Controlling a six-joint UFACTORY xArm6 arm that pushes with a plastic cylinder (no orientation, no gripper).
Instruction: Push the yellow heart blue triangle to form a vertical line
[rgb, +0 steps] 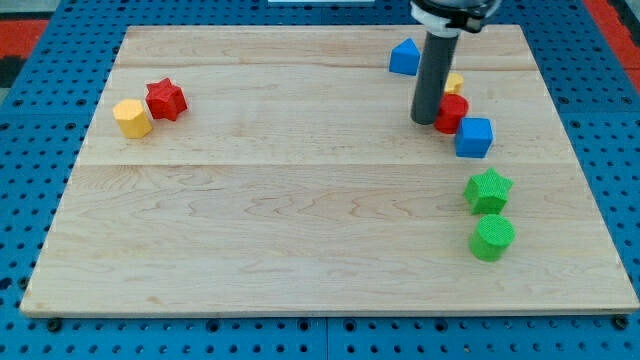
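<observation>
Resting my tip (423, 122) below blue triangle (404, 57), left of yellow heart (455, 82).

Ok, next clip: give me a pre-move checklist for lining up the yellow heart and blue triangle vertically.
1. My tip visible on the wooden board: ok.
2. Small yellow heart block located: ok, though mostly hidden behind the rod.
3. Blue triangle block clear of neighbours: ok.
4. Heart free to slide: not ok, the red round block sits against it at the view's bottom.
5. Tip touching the red block: cannot tell.
6. Heart and triangle already in a vertical line: not ok, heart lies to the view's right.
</observation>
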